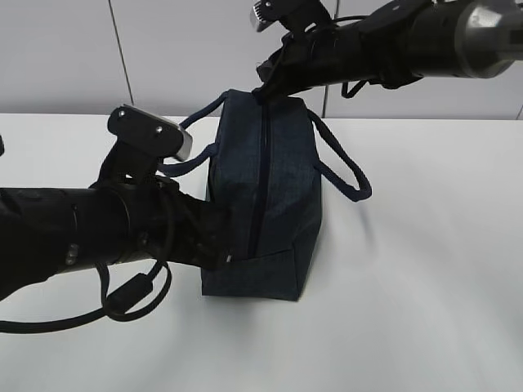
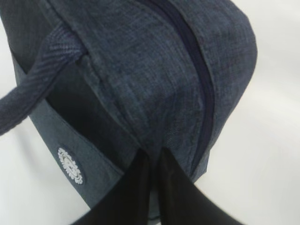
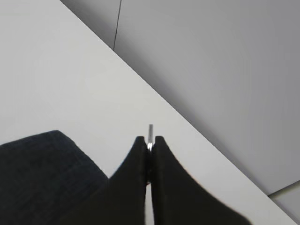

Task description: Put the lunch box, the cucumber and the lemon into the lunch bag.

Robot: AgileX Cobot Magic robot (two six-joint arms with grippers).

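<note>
A: Largest first?

B: White table (image 1: 441, 294), filling the whole foreground. Grey panelled wall (image 1: 65, 57) behind it.

A: And on the table?

B: Navy lunch bag (image 1: 286, 188), standing upright near the middle with one short end turned toward the exterior camera. Loop handles (image 1: 347, 175) drooping off both long sides.

A: Open or zipped?

B: Zipped, as far as can be seen. Dark zipper (image 1: 261, 163) running closed along the top and down the near end.

A: Arms?

B: Left arm (image 1: 82, 229) reaching in low from the left. Right arm (image 1: 392, 37) coming over from the upper right, above the bag's far end.

A: State of the left gripper?

B: Left gripper (image 2: 153, 161) at the bag's near lower end. Fingers clenched together, pinching the fabric just beside the zipper's end.

A: And the right one?

B: Right gripper (image 3: 149, 143) at the far top end of the bag. Fingers pressed tight on a thin silver pull (image 3: 150, 131), with a sliver of metal poking out past the tips.

A: Anything smaller?

B: Small white round emblem (image 2: 70, 165) on the bag's side panel, below one handle's root, seen only from the left wrist.
</note>
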